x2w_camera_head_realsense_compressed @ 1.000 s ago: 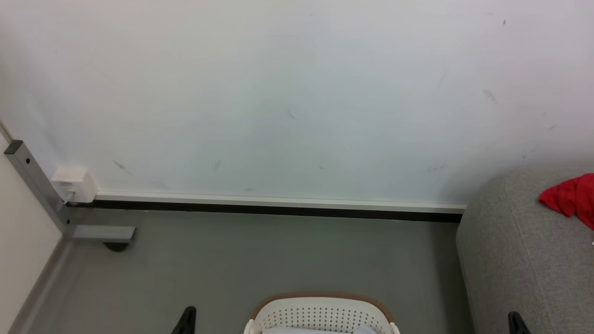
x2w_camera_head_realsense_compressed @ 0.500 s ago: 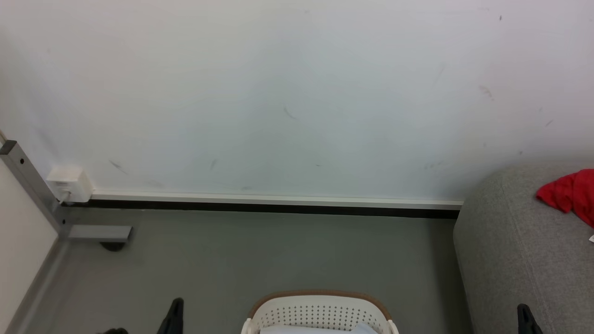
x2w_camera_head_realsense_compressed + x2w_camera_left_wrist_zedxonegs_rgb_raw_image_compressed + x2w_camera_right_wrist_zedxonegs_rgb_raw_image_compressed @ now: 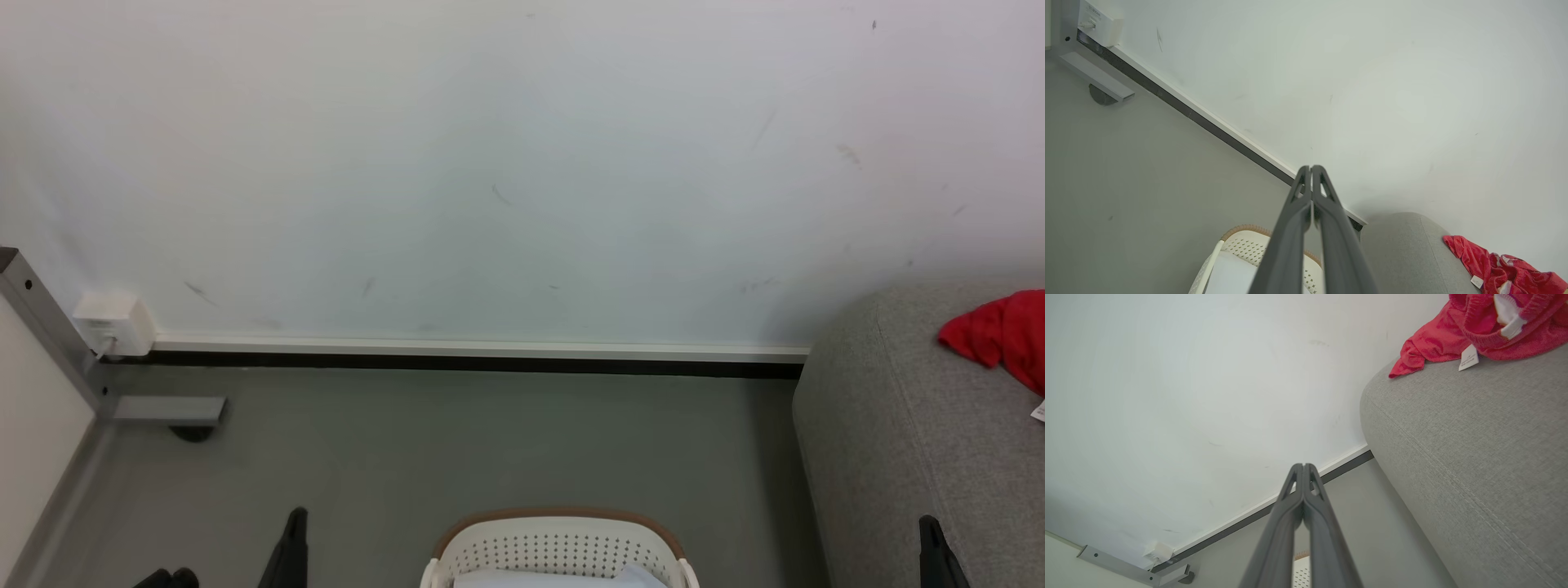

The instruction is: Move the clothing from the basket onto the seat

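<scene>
The clothing [image 3: 1000,335], a crumpled red jersey with a small white label tag [image 3: 1468,358], lies on the top of the grey seat [image 3: 898,441] at the right. It also shows as the clothing [image 3: 1498,269] [image 3: 1437,339] in both wrist views. The cream basket [image 3: 555,547] with its brown rim stands on the floor at bottom centre and holds a pale white cloth [image 3: 555,578]. My left gripper [image 3: 295,516] [image 3: 1311,168] is shut and empty, left of the basket. My right gripper [image 3: 927,527] [image 3: 1303,466] is shut and empty, in front of the seat's side.
A white wall with a dark baseboard [image 3: 473,363] runs behind the grey floor [image 3: 490,441]. At the far left stands a grey metal frame leg [image 3: 49,327] with a foot bar [image 3: 167,408]. A white socket box [image 3: 110,322] sits beside it.
The camera has shifted slightly, so the scene slides left and up. Both grippers reach further up into the head view and stand wider apart. The jersey has stayed on the seat.
</scene>
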Available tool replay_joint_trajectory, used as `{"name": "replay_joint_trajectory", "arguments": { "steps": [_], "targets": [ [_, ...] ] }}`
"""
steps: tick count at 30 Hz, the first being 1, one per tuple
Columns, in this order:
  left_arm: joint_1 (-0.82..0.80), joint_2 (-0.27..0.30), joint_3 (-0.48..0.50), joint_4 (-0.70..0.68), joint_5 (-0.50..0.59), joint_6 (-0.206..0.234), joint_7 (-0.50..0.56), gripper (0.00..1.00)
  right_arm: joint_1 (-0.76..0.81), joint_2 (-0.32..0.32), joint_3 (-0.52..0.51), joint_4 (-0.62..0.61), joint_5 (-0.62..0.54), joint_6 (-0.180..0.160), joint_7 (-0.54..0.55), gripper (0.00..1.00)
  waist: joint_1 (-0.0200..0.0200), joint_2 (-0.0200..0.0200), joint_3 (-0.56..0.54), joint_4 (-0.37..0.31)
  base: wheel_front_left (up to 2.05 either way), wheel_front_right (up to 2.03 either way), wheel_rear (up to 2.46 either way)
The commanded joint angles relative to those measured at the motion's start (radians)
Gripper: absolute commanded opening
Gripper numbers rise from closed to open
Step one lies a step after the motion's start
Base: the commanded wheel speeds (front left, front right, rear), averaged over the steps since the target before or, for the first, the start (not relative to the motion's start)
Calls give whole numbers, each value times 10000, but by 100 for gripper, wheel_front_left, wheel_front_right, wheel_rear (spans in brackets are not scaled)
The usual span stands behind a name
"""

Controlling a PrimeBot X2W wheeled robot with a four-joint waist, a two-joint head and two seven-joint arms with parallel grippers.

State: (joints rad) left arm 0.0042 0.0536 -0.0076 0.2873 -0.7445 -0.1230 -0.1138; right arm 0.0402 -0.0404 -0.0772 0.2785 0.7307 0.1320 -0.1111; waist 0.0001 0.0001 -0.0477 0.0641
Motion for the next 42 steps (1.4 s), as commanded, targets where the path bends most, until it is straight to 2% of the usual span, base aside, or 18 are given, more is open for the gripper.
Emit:
{"name": "replay_joint_trajectory", "arguments": {
  "steps": [1,20,42],
  "targets": [
    [-248,37,75,-154,-292,-37,63,0,-271,-88,-59,-152,259,-7,62,0,-1,-1,4,-4,0,0,0],
    [-524,23,410,-244,-2687,-56,702,0,-645,-105,-149,-219,2689,-10,690,0,-1,-1,110,-138,0,0,0],
    [-778,9,729,-323,-4945,-78,1312,0,-987,-120,-238,-272,5016,-14,1292,0,-1,-1,232,-293,0,0,0]
  ]
}}
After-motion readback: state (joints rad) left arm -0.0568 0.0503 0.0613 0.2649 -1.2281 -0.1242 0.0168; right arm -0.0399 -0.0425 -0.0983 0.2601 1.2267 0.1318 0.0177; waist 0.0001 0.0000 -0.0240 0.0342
